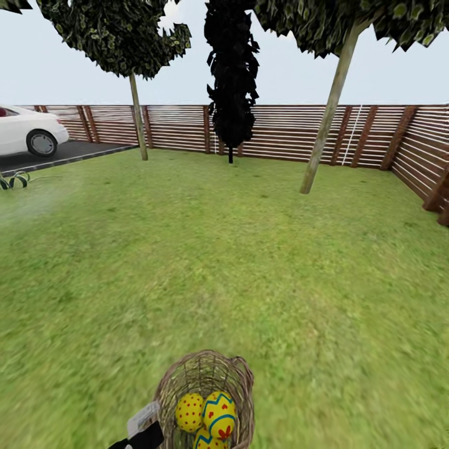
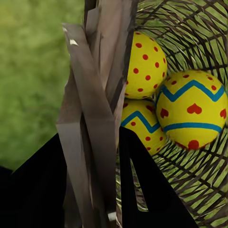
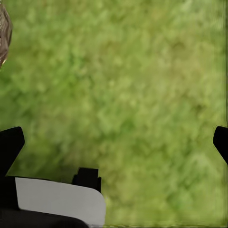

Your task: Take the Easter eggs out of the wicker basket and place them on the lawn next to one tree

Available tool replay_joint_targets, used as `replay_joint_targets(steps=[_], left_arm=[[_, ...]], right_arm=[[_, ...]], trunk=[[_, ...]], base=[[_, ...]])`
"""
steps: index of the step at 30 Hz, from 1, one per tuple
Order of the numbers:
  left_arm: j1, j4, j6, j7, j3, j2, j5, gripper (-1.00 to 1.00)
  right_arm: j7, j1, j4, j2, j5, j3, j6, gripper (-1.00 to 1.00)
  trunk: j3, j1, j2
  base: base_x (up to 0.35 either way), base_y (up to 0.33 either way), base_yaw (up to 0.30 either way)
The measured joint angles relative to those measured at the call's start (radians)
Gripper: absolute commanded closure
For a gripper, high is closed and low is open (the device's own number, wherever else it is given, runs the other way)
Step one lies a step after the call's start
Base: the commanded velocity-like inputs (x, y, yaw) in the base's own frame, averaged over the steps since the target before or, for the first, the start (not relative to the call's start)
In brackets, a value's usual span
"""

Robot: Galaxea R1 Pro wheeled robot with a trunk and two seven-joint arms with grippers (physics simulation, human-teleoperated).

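At the bottom centre of the head view the wicker basket (image 1: 206,393) is tilted, its mouth toward the camera, with the three Easter eggs (image 1: 209,416) inside. The left gripper (image 1: 144,430) sits at its left rim.

The left wrist view adds the detail: one dark finger (image 2: 142,185) lies inside the basket, the other (image 2: 38,190) outside, with the thick braided rim (image 2: 95,118) between them, so the left gripper is closed on the rim. The eggs are bunched just past the inner finger: a dotted one, a zigzag one with hearts, and a third half hidden behind the rim.

In the right wrist view the right gripper (image 3: 114,142) has its dark fingertips at opposite edges of the frame, spread wide, holding nothing, over blurred lawn (image 3: 133,95); a sliver of wicker shows at the upper left.

Beyond the basket the lawn (image 1: 224,249) is open all the way to the brown slatted fence (image 1: 287,131). A pale leaning tree trunk (image 1: 327,112) stands upper right, another tree (image 1: 138,118) upper left, a black column tree (image 1: 232,81) between them, and a white car (image 1: 28,131) sits at the far left on pavement.
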Motion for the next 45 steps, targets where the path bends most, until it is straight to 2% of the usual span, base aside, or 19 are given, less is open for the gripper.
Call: replay_joint_targets(steps=[6, 28, 33, 45], left_arm=[[0.0, 0.002, 0.0, 0.001, -0.002, -0.001, -0.002, 1.0], [0.0, 0.001, 0.001, 0.001, -0.004, -0.006, -0.005, 1.0], [0.0, 0.002, 0.001, 0.001, -0.003, -0.007, -0.006, 1.0], [0.0, 0.003, 0.003, 0.001, -0.006, -0.008, -0.003, 1.0]], right_arm=[[0.0, 0.0, 0.006, 0.003, -0.001, 0.0, -0.001, -1.0], [0.001, 0.0, 0.025, 0.005, -0.004, 0.002, -0.001, -1.0], [0.0, 0.0, 0.048, 0.005, 0.0, 0.004, 0.001, -1.0], [0.001, 0.0, 0.062, 0.005, -0.002, 0.003, 0.0, -1.0]], trunk=[[0.027, -0.023, 0.042], [0.122, -0.107, 0.196], [0.137, -0.127, 0.231], [0.174, -0.173, 0.315]], base=[[0.174, -0.115, -0.182], [0.001, -0.001, -0.214], [0.0, 0.0, -0.053], [0.0, 0.0, -0.249]])
